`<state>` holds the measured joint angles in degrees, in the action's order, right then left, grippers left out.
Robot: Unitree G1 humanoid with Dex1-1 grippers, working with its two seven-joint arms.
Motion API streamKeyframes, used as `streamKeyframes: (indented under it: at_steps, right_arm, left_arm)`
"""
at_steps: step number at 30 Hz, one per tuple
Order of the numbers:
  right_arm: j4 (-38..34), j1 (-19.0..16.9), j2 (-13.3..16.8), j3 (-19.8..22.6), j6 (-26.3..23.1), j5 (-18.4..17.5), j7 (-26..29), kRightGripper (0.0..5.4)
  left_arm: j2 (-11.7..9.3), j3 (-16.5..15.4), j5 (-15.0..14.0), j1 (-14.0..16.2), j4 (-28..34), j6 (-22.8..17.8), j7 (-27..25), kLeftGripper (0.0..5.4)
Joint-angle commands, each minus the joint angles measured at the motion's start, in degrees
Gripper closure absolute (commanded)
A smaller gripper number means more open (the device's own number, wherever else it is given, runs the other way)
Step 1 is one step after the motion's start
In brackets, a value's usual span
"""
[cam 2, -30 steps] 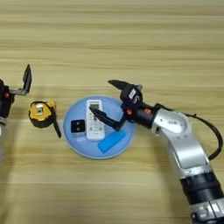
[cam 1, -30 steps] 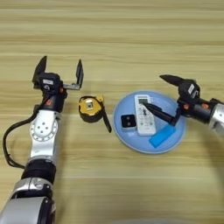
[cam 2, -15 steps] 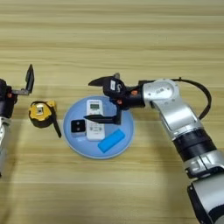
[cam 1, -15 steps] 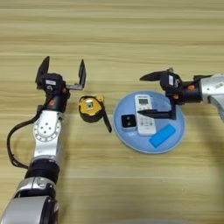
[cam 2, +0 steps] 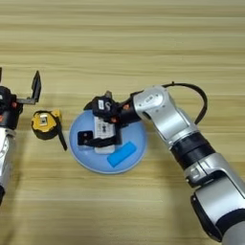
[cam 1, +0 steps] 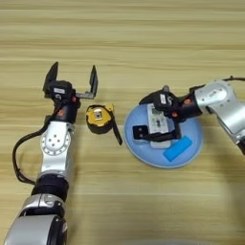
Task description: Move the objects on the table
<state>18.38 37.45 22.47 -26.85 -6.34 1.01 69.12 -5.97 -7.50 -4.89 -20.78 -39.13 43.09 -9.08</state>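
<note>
The right claw (cam 1: pixel 160 119) hangs over the plate (cam 1: pixel 191 155), above the remote (cam 1: pixel 158 125) that lies in it. Just left of that claw, also in the plate, sits the small box (cam 1: pixel 139 132); nearer the robot and to the claw's right lies a flat block (cam 1: pixel 177 148). The plate rests on the tabletop (cam 1: pixel 124 43). The left claw (cam 1: pixel 71 82) stands well to the left; the tape measure (cam 1: pixel 99 118) lies just right of it and nearer the robot, beside the plate's left rim.
</note>
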Motion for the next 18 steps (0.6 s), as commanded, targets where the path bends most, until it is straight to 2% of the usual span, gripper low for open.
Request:
streamKeyframes:
  at_steps: [1, 8, 18]
  right_arm:
    - [1.1, 0.3, -0.6, -1.0, -1.6, 1.8, -0.7, 0.00]
    - [3.2, -0.2, -1.5, -2.0, -1.6, 3.8, -1.8, 0.00]
    - [7.2, -0.2, -3.1, -3.4, -0.8, 6.4, -3.0, 1.36]
  left_arm:
    - [0.2, 0.3, 0.3, -0.5, -0.5, 0.2, 0.2, 0.01]
    - [0.3, 0.3, 0.4, -0.4, -0.4, 0.2, 0.1, 0.01]
    - [0.8, 0.6, 0.9, -0.5, -0.3, 0.4, 0.5, 0.00]
